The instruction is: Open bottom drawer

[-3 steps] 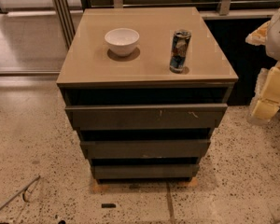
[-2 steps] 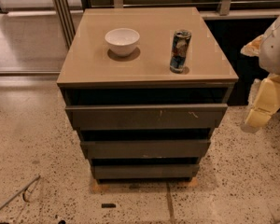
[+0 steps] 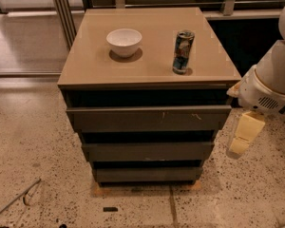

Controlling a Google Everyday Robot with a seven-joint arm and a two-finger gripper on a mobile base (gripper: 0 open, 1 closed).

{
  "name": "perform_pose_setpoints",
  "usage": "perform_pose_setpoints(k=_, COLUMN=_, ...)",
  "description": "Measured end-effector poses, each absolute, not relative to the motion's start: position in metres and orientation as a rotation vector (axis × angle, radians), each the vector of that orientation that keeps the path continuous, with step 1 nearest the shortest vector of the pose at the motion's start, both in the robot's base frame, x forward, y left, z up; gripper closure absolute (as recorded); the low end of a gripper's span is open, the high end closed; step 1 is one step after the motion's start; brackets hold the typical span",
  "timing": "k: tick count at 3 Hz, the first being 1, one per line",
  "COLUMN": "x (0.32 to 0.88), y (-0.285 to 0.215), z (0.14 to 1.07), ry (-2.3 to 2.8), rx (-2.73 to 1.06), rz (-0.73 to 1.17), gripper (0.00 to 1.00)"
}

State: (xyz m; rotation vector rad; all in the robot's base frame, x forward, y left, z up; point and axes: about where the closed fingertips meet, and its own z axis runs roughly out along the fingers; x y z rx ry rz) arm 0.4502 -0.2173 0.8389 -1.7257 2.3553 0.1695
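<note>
The cream-coloured parallel-jaw gripper (image 3: 239, 144) hangs pointing downward, right of the cabinet and apart from it, level with the middle drawer front (image 3: 147, 151). It is fully open; nothing is seen in it.

The bottom drawer (image 3: 147, 174), a plain dark grey-brown flat front, is the lowest in the tan-topped cabinet (image 3: 85, 75), near the floor, and appears shut.

Handling, as judged:
- The panel is rigid, smooth and has no handle.
- Hook behind its upper edge, at the dark recess above it.
- Pull straight. A white round bowl (image 3: 124, 42) and a dark printed can (image 3: 183, 51) stand on top.

White arm (image 3: 271, 77), cream tool (image 3: 238, 147) lower right
</note>
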Motion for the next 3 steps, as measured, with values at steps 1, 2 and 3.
perform_pose_setpoints(k=1, x=0.450, y=-0.217, z=0.839, ry=2.355, rx=-1.726, rz=0.169, gripper=0.00)
perform_pose_setpoints(k=2, x=0.454, y=-0.219, z=0.814, ry=2.313, rx=-1.745, rz=0.130, gripper=0.00)
perform_pose_setpoints(k=3, x=0.455, y=-0.221, z=0.726, ry=2.283, rx=-1.800, rz=0.145, gripper=0.00)
